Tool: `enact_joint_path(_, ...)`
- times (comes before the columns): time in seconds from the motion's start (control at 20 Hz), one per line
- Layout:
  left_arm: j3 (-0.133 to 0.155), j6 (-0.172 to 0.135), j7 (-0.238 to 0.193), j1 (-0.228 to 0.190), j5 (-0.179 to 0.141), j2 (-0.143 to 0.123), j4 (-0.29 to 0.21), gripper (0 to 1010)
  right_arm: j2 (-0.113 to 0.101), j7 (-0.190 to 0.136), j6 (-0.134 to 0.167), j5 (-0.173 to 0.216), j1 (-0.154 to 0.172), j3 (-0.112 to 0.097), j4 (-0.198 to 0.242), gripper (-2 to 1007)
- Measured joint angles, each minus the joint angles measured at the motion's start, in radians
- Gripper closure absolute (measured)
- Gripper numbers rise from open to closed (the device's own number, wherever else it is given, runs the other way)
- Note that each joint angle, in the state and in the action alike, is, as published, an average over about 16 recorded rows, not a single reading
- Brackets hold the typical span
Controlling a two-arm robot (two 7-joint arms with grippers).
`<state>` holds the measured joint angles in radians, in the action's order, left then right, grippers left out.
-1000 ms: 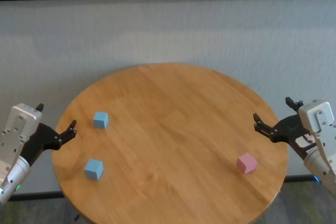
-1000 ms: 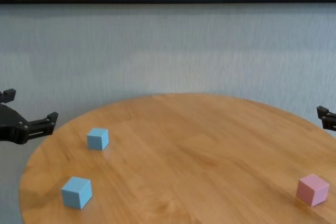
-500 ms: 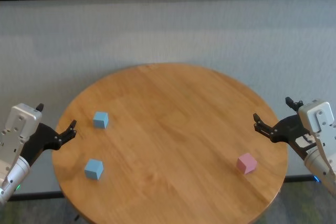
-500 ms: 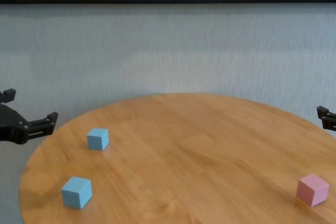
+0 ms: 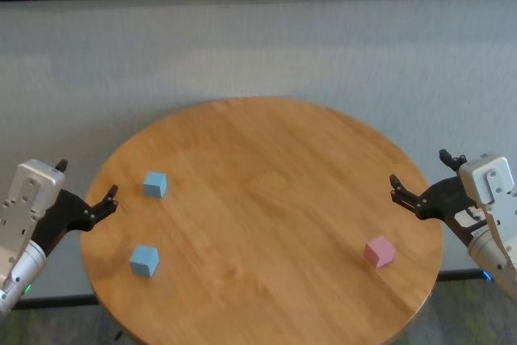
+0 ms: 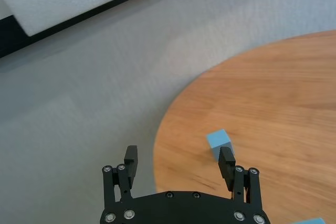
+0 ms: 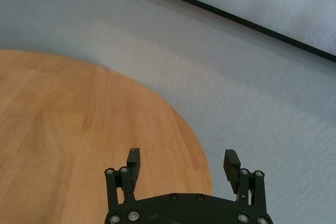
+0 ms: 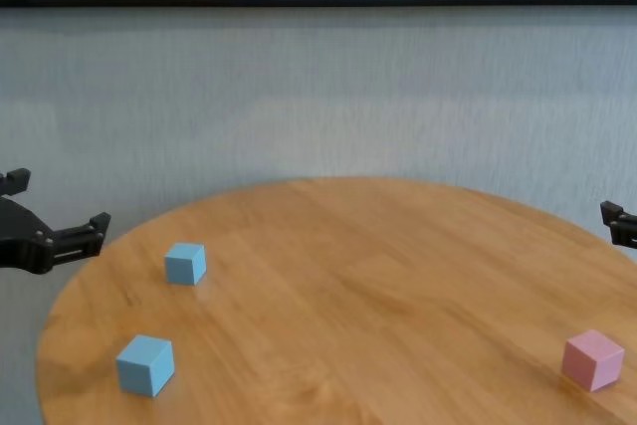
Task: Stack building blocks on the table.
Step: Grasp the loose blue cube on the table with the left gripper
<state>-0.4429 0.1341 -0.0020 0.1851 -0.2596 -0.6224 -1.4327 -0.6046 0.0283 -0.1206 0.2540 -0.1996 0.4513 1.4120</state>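
Three cubes lie apart, unstacked, on round wooden table [image 5: 266, 167]; equal-sided, no long axis. Far blue block [image 5: 155, 184] sits on left side, edges turned slightly askew. Near blue block [image 5: 145, 260] sits closer to robot, corner toward chest camera. Pink block [image 5: 379, 251] rests well apart near right rim, also turned. Left gripper [image 5: 86, 193] hovers off left edge, fingers spread, empty. Right gripper [image 5: 426, 176] hovers off right edge, fingers spread, empty.
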Motion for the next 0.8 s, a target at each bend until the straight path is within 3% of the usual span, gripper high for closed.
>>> enact_joint_path(0.5,0.043,0.089,-0.137,-0.051,-0.065,-0.057,-0.046,10,0.0,0.0,0.0,0.0,0.0,0.0,0.0,0)
enact_joint_path(0.8,0.058,0.154,-0.246,-0.06,-0.118,-0.073,-0.029,10,0.0,0.0,0.0,0.0,0.0,0.0,0.0,0)
